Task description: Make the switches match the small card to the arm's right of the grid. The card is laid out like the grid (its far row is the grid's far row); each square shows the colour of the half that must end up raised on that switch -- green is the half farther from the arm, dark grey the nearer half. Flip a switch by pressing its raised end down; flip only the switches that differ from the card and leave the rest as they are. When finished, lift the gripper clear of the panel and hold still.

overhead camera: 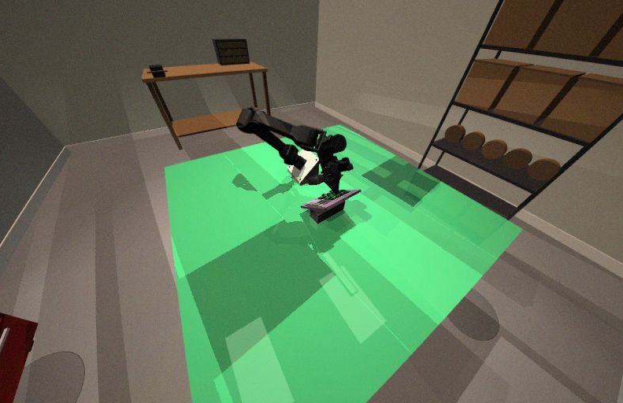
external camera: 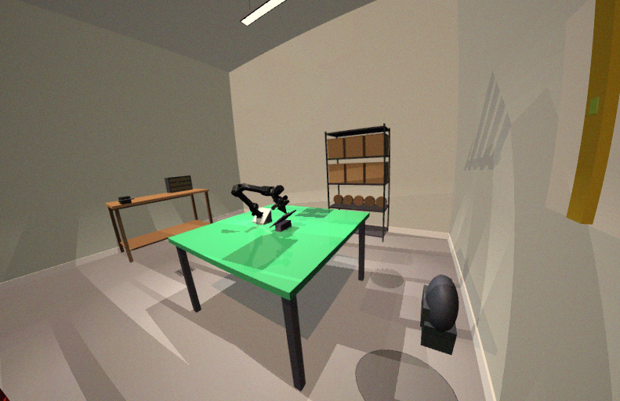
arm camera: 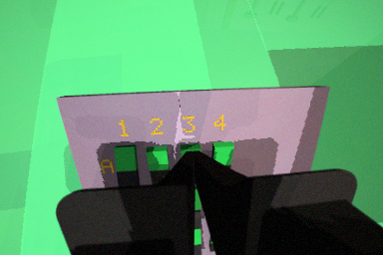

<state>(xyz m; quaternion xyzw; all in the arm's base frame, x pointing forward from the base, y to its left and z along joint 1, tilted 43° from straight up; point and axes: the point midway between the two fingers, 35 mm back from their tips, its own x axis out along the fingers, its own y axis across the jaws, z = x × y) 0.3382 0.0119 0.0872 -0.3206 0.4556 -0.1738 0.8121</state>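
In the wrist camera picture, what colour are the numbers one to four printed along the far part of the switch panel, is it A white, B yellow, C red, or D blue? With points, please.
B: the numbers (arm camera: 172, 126) on the switch panel (overhead camera: 308, 206) (arm camera: 103, 112) show in yellow, above the row marked with a yellow letter A (arm camera: 107, 166).
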